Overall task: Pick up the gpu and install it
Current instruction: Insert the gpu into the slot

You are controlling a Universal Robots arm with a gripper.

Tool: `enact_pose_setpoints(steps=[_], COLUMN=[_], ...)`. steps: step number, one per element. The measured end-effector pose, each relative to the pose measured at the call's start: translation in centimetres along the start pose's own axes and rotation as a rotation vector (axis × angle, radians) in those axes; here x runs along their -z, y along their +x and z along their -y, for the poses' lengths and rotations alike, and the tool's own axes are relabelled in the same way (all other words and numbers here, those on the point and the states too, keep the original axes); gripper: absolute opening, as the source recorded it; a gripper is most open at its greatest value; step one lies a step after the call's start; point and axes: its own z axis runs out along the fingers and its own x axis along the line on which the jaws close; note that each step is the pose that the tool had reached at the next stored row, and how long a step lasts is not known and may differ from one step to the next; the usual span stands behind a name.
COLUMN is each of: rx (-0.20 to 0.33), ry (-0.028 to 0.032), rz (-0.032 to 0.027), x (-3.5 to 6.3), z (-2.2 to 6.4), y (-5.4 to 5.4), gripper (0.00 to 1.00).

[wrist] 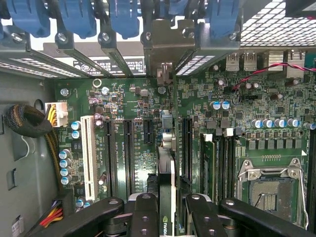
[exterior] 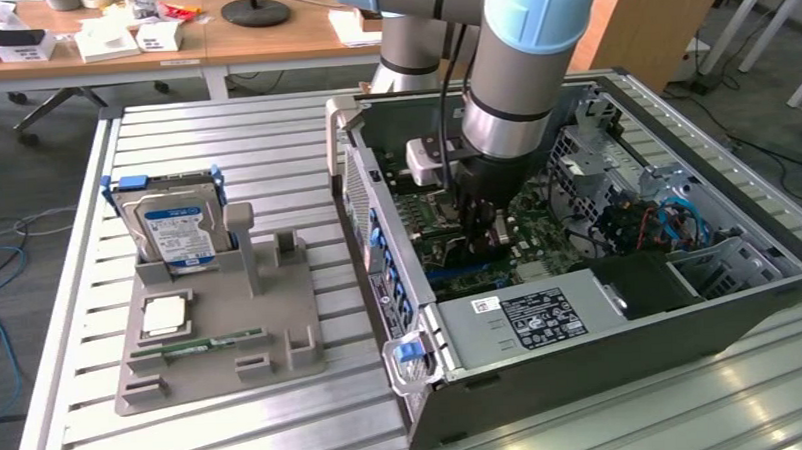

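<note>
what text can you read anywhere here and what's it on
"NVIDIA": on the edge of the gpu, held in the gripper
power supply label: too small to read
hard drive label: too small to read
motherboard printing: blurred, unreadable

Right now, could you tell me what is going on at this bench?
The robot arm reaches into the open computer case. Its hand is shut on the gpu, holding the card edge-on over the expansion slots of the motherboard. Whether the card is seated, I cannot tell. Outside the case, the hard drive and the memory stick sit on the grey stand.
</note>
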Motion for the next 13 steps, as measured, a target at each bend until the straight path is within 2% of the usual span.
enact_pose_setpoints(steps=[10,13], rx=[0.0,0.0], ry=[0.0067,0.0042], rz=[-0.0011,0.0003], x=[-0.09,-0.1], z=[-0.33,-0.38], y=[0.04,0.02], gripper=[0.26,0.26])
